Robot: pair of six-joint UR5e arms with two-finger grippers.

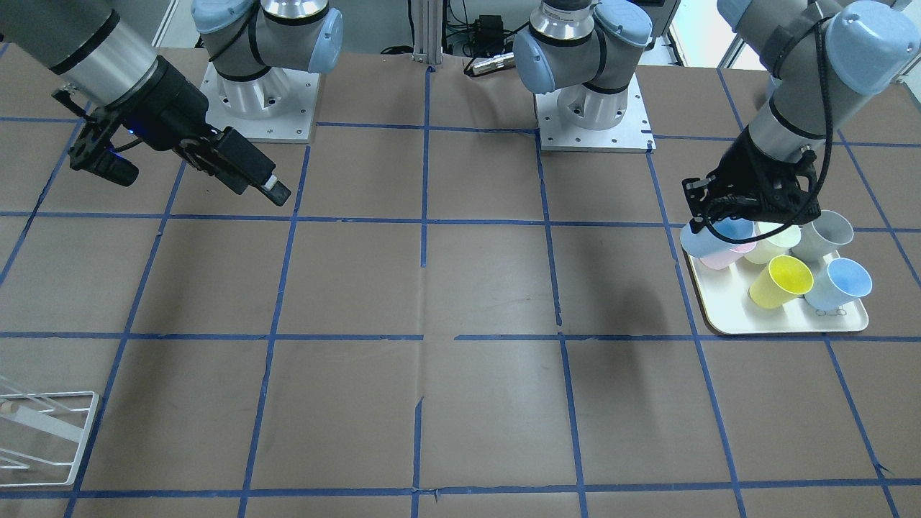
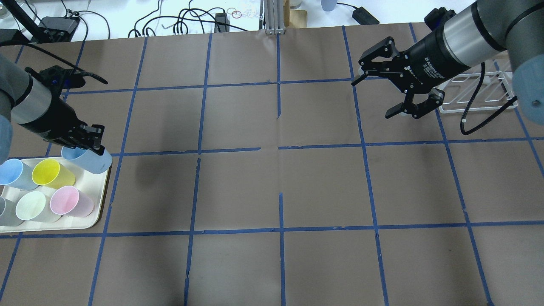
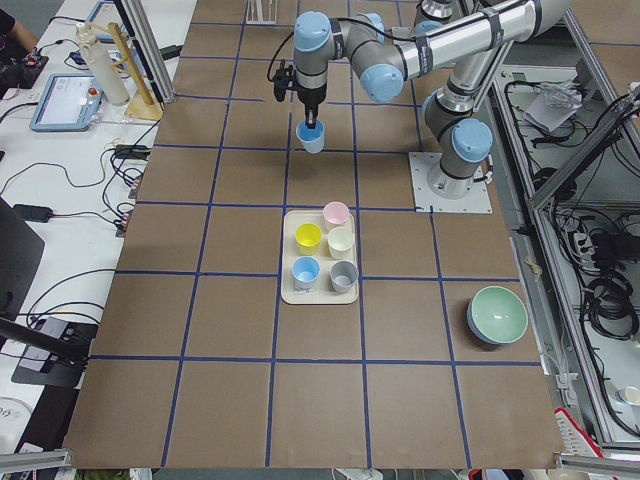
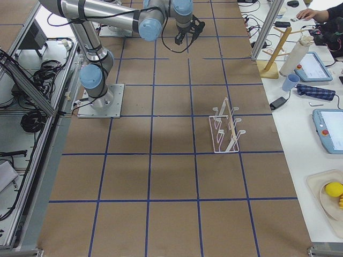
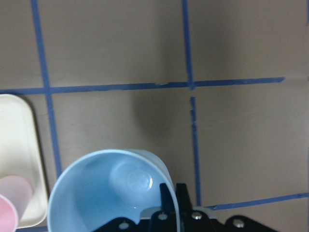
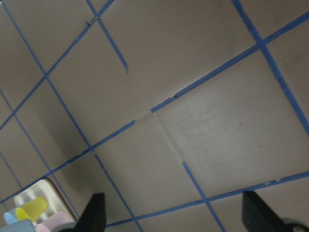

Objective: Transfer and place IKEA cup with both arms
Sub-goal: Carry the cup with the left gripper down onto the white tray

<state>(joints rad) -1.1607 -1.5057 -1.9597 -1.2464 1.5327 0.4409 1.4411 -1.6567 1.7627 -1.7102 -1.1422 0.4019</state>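
My left gripper (image 2: 80,146) is shut on the rim of the pale blue IKEA cup (image 2: 91,160) and holds it tilted well above the far corner of the cream tray (image 2: 51,225). In the left wrist view one finger (image 5: 169,200) is inside the cup (image 5: 106,193) and its bright blue inside shows. In the front view the cup (image 1: 732,230) hangs under that gripper (image 1: 727,216). My right gripper (image 2: 374,97) is open and empty, well above the table on the other side; it also shows in the front view (image 1: 205,185).
On the tray stand a second blue cup (image 2: 15,173), a yellow cup (image 2: 51,173), a pink cup (image 2: 70,202), a pale green cup (image 2: 32,206) and a grey cup (image 1: 827,234). A white wire rack (image 2: 476,91) stands behind my right gripper. A green bowl (image 3: 498,315) sits near the robot's base.
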